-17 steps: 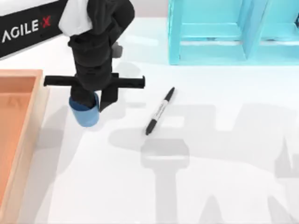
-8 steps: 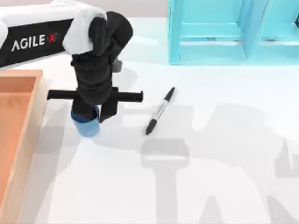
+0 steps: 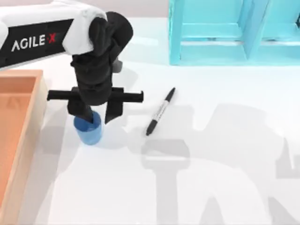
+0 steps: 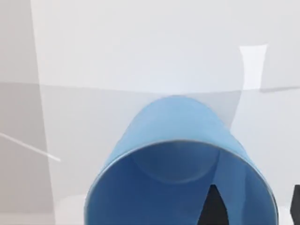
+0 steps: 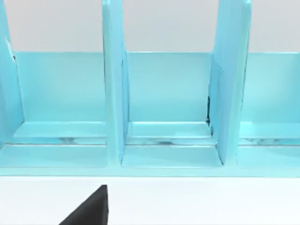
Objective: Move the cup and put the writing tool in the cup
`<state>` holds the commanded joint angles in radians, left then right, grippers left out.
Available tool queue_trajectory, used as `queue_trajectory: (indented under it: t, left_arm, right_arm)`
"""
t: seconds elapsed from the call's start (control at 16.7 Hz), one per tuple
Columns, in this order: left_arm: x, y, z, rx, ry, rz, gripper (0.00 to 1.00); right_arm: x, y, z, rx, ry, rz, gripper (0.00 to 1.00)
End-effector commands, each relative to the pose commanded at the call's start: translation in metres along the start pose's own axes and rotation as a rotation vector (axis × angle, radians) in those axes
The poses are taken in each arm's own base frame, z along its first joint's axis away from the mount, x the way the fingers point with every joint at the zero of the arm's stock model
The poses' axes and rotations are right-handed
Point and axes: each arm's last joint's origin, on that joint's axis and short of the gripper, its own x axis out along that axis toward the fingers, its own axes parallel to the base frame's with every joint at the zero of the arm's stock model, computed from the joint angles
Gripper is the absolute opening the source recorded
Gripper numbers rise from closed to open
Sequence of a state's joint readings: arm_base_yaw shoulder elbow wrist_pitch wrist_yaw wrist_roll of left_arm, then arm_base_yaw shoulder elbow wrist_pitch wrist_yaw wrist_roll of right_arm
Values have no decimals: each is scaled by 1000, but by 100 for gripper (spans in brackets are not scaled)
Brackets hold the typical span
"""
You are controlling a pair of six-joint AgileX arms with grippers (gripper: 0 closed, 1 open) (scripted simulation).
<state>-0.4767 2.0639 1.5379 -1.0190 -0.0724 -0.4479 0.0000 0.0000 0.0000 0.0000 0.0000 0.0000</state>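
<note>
Left gripper [image 3: 97, 114] over cup [image 3: 88, 130], one finger inside the rim, one outside; jaws spread, grip unclear. Cup upright on surface [image 3: 211, 164], partly hidden. Marker [image 3: 160, 111] lies nearby, right.

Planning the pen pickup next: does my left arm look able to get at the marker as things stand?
Probably not at once. The left gripper is down at the blue cup, one finger inside the rim. The marker lies flat on open table just right of it, nothing on or against it.
</note>
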Motion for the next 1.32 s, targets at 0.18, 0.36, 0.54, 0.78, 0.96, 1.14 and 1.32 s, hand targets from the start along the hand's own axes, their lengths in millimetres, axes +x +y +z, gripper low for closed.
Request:
queue_trajectory:
  t: [0.18, 0.36, 0.54, 0.78, 0.96, 1.14, 1.32]
  left_arm:
    - [0, 0, 0, 0, 0, 0, 83]
    - [0, 0, 0, 0, 0, 0, 100]
    - [0, 0, 0, 0, 0, 0, 100]
    - [0, 0, 0, 0, 0, 0, 100]
    - [-4, -2, 1, 5, -1, 1, 100]
    - [-27, -6, 6, 16, -5, 6, 100]
    - [-71, -7, 14, 18, -8, 3, 100]
  right_arm:
    - [0, 0, 0, 0, 0, 0, 100]
    - [0, 0, 0, 0, 0, 0, 100]
    - [0, 0, 0, 0, 0, 0, 100]
    - [0, 0, 0, 0, 0, 0, 100]
    - [0, 0, 0, 0, 0, 0, 100]
    - [0, 0, 0, 0, 0, 0, 100]
    - [0, 0, 0, 0, 0, 0, 100]
